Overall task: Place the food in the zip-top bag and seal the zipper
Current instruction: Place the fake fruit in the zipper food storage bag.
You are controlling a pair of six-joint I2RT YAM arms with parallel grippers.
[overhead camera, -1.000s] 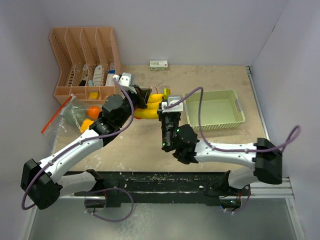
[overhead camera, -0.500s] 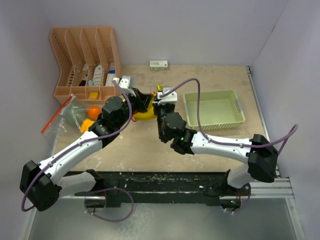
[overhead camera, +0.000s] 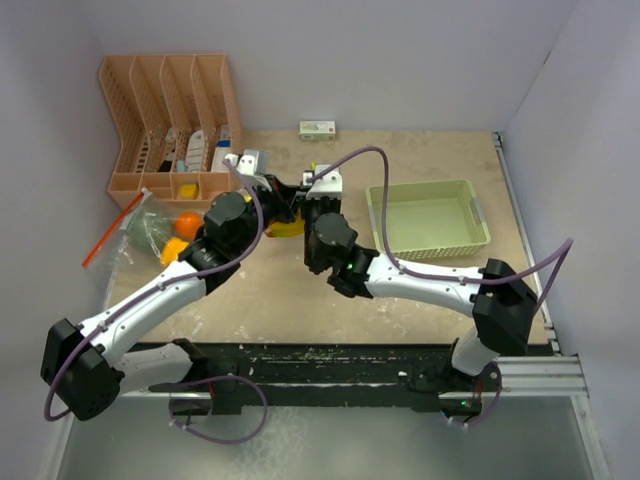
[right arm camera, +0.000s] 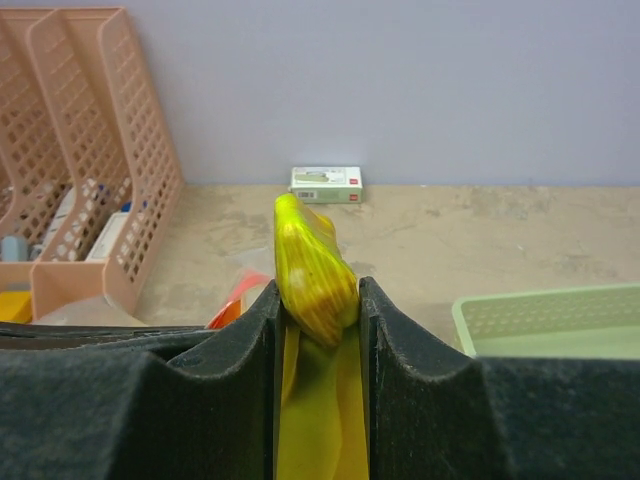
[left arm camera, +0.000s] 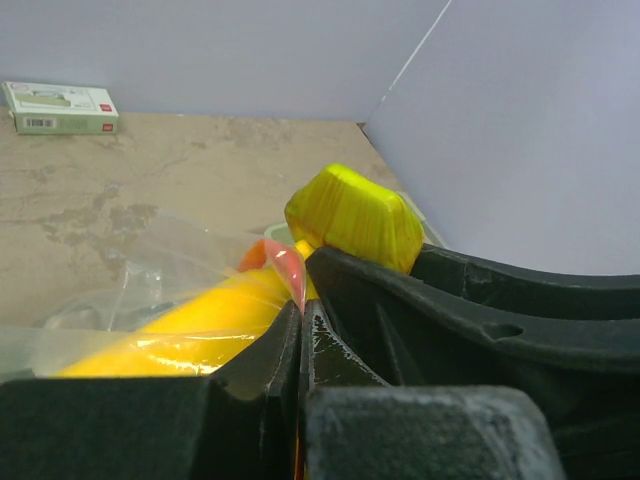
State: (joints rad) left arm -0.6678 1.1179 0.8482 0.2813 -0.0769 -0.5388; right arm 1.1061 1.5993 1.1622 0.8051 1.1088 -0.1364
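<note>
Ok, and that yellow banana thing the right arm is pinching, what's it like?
The bananas look like glossy yellow toy plastic. The blunt stem end, faintly streaked brown-green, sticks up between the black fingers of the right pincer, which clamp it on both sides. The long body runs down from there; in the left wrist view part of it shows through the clear bag, whose red edge the left pincer pinches. From above the arms hide most of it.

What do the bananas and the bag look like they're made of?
Bananas: probably moulded plastic with a glossy finish, judging by the even yellow, faint darker streaks and shiny highlights.
Bag: thin clear plastic film. It is see-through and wrinkled, with a red zipper strip at the edge.
</note>
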